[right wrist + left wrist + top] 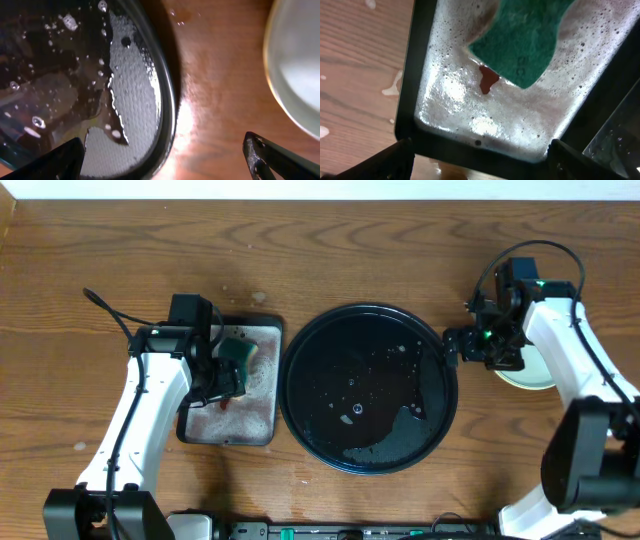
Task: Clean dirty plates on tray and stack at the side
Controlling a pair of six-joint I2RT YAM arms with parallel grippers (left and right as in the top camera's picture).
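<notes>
I see one big round shiny black tray (330, 380), all wet, and one pale round plate (300, 60) near the right edge of the wooden table (400, 230). My left gripper (477, 155) and right gripper (165, 155) both have fingers apart.

The tray (330, 380) is glossy black with pale droplets. The small tray (255, 400) is foamy grey, dark-rimmed, with a green sponge (238, 352) and 1 red smear (488, 80). The plate (530, 375) is pale mint-white.

A brown wooden tabletop (330, 240) is carrying a wide round black tray (340, 360) at its middle. A small rectangular tray (255, 408) is lying just beside it on the left, and a pale plate (522, 377) is sitting near it on the right. Water drops (258, 297) are dotting the wood.
</notes>
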